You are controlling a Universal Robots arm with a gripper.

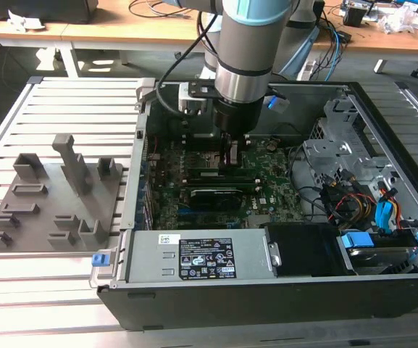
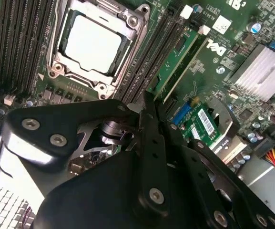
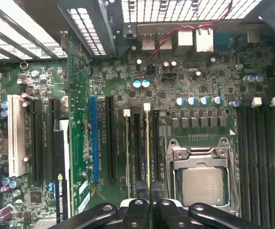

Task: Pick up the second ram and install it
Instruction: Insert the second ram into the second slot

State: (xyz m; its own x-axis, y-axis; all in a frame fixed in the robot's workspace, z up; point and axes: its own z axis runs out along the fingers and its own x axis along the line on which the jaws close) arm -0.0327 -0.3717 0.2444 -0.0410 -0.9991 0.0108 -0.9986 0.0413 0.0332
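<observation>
**Green stick pinched at the slots beside the CPU**

Exterior view, going from its left to its right: grey holder tray (image 1: 49,199) sits on the slatted table (image 1: 71,101), right beside the PC case (image 1: 266,297). Open room over the tray. Inside the case it is tight: side wall on one side, drive cage (image 1: 332,145) and cable bundle (image 1: 353,203) on the other, power supply (image 1: 194,257) along the near edge.

Arm (image 1: 248,43) comes straight down into the case, wrist vertical. Gripper (image 1: 231,156) is low over the motherboard (image 1: 165,196), at the memory slots.

First wrist view: graphics card (image 3: 63,167), then blue slot (image 3: 93,138), then a seated stick (image 3: 127,152). Next comes the second ram (image 3: 147,152), seen edge-on, and then the CPU socket (image 3: 201,183). The second ram lines up with a slot, its far end at a white latch (image 3: 147,107), one empty slot away from the seated stick. Its near end runs in between the fingertips, which are pinched almost together on it. Can't tell if it is fully home.

Second wrist view gives the side angle. The finger (image 2: 149,124) points down at the dark slots between the CPU socket and a green stick (image 2: 178,57) whose flat face shows. The gripper body hides the contact point there. The heatsink (image 2: 266,71) and the power wires appear in this view and not in the first.
</observation>
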